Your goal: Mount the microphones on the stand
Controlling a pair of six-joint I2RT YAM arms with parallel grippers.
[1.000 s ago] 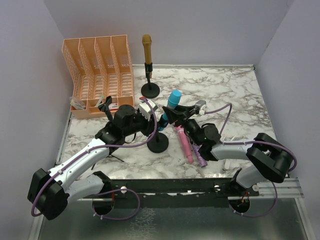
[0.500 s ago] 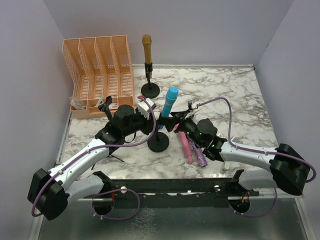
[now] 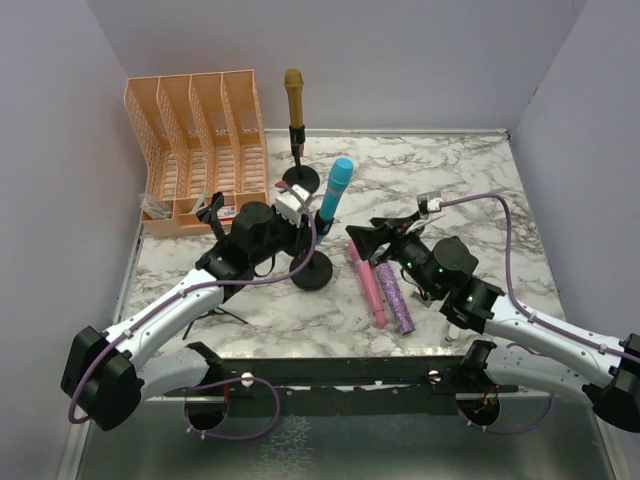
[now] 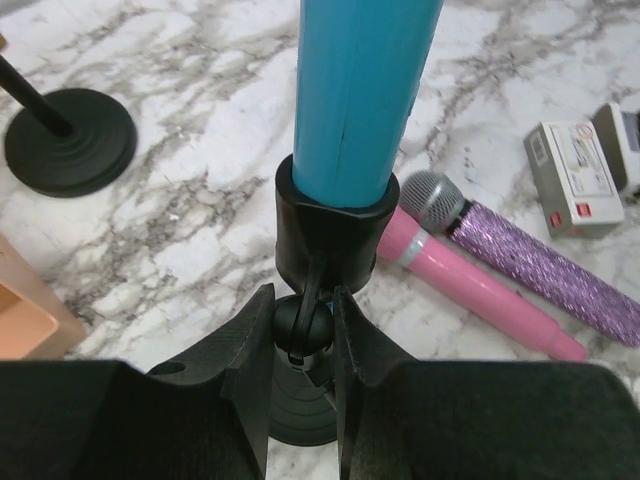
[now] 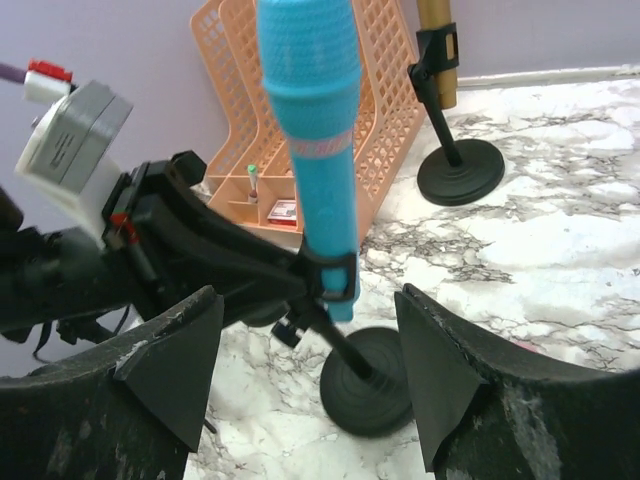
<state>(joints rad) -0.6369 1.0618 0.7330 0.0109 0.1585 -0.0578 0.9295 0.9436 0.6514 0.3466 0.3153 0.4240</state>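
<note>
Toward the bench (image 3: 470, 180) middle, the left gripper (image 4: 303, 312) clamps the black round-based stand (image 3: 313, 272) bearing a cyan blue stick microphone (image 3: 335, 190); the right gripper (image 5: 306, 295) gapes wide.

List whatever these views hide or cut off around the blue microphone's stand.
- Left wrist view: blue microphone head cut off by the top edge.
- Left wrist view: near stand base mostly hidden behind the left claw gripping its joint.
- Right wrist view: gold microphone head cut off by the top edge.
- Top view: the left claw's grip, hidden under its own wrist.
</note>
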